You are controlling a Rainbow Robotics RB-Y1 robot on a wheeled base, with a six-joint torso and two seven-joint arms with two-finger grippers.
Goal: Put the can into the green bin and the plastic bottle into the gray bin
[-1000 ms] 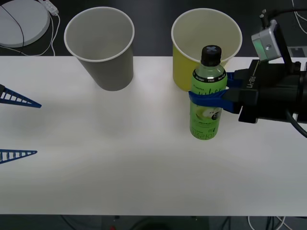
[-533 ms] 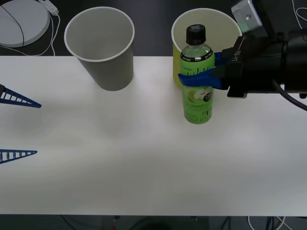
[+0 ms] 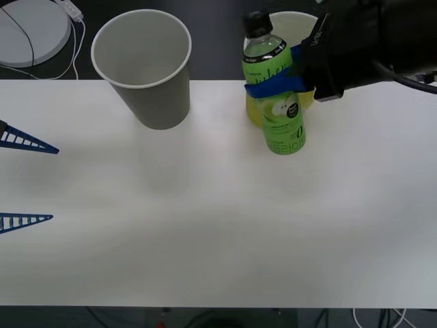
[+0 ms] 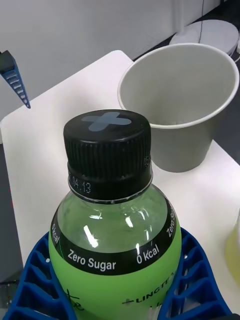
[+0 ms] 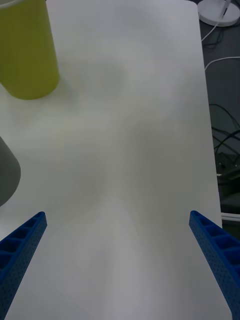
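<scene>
My right gripper [image 3: 276,85] is shut on the plastic bottle [image 3: 278,109], a bright green one with a black cap [image 4: 107,145]. It hangs tilted above the table, in front of the green bin [image 3: 308,24] and partly covering it. The gray bin [image 3: 143,68] stands upright farther left, and it appears beyond the cap as the gray bin [image 4: 180,100] in the right wrist view. My left gripper [image 3: 27,181] waits open at the table's left edge, with nothing between its fingers [image 5: 20,250]. From the left wrist, the green bin [image 5: 25,50] stands on the table. The can is out of view.
A round white device [image 3: 27,31] with a cable lies beyond the table's far left corner. The white table [image 3: 205,225] has wide bare room in front of both bins. Cables [image 5: 222,145] lie on the floor past one table edge.
My right gripper has moved the held bottle slightly up and to the left, keeping it in front of the green bin. The left arm has stayed still.
</scene>
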